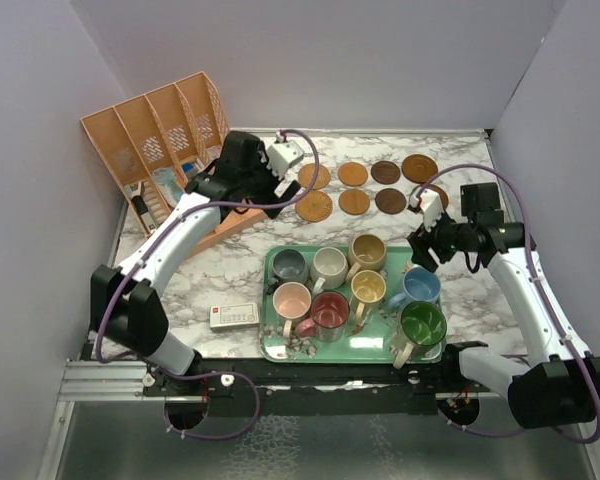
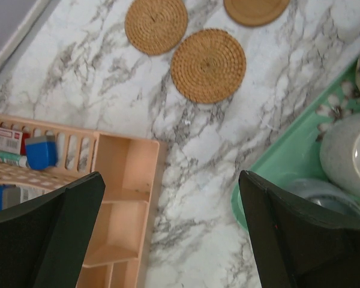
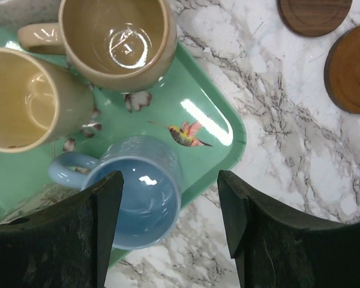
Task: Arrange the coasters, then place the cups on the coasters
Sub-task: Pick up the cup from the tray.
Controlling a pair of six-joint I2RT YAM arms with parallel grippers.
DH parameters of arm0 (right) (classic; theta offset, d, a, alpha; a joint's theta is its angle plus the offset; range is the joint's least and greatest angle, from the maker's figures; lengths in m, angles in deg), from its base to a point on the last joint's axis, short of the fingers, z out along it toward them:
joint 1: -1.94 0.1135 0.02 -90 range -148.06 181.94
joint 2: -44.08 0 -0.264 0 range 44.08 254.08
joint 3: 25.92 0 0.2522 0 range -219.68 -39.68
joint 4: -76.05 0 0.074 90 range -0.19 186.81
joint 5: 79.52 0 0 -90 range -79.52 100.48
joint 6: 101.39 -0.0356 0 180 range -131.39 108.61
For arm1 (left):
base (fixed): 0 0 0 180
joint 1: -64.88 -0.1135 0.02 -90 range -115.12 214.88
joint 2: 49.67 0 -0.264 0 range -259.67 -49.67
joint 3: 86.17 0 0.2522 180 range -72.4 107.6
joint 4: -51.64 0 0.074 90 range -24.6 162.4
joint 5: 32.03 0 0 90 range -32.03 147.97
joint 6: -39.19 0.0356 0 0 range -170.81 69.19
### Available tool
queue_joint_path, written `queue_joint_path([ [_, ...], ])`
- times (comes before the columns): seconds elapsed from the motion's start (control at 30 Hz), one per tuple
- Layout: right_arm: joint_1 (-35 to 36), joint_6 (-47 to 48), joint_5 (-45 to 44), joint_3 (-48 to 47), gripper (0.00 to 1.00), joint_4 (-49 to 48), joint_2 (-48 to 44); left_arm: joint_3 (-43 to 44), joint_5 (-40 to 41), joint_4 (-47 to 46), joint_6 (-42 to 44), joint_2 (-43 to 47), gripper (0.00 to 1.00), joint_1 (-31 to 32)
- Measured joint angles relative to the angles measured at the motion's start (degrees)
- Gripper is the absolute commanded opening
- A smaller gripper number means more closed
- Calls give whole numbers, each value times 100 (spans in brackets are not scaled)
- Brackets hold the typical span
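Eight round coasters lie in two rows at the back of the marble table, from a woven tan one (image 1: 314, 206) to a dark brown one (image 1: 390, 201). Eight cups stand on the green tray (image 1: 275, 345), among them a grey cup (image 1: 288, 266) and a green one (image 1: 421, 323). My right gripper (image 3: 169, 180) (image 1: 420, 255) is open above the blue cup (image 3: 141, 198) (image 1: 417, 286); one finger is over its mouth, the other outside its wall. My left gripper (image 2: 170, 177) (image 1: 276, 190) hangs wide open and empty over bare marble, short of two woven coasters (image 2: 208, 65).
An orange plastic organizer (image 1: 160, 140) (image 2: 117, 198) leans at the back left, just left of my left gripper. A small white box (image 1: 233, 316) lies left of the tray. The tan cup (image 3: 117, 39) and yellow cup (image 3: 24, 99) crowd the blue one. Purple walls enclose the table.
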Motion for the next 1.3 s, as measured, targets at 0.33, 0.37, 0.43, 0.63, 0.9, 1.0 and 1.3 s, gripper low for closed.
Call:
queue_joint_path([
  [0.33, 0, 295, 131, 282, 65, 455, -417, -1209, -111, 232, 509, 866, 99, 0],
  [0.37, 0, 297, 127, 323, 65, 455, -415, -1226, -138, 249, 520, 861, 99, 0],
  [0.43, 0, 297, 127, 391, 65, 452, -382, -1228, -269, 262, 529, 846, 98, 0],
  [0.63, 0, 282, 129, 431, 65, 223, -98, -1228, -610, 260, 540, 713, 98, 0],
  [0.9, 0, 234, 293, 428, 64, -247, 155, -1268, -780, 234, 546, 667, 99, 0],
  [1.0, 0, 236, 527, 369, 62, -367, 238, -1287, -844, 212, 566, 664, 99, -2],
  [1.3, 28, 179, 1419, -352, 60, -688, 911, -1287, -942, 160, 573, 573, 99, -2],
])
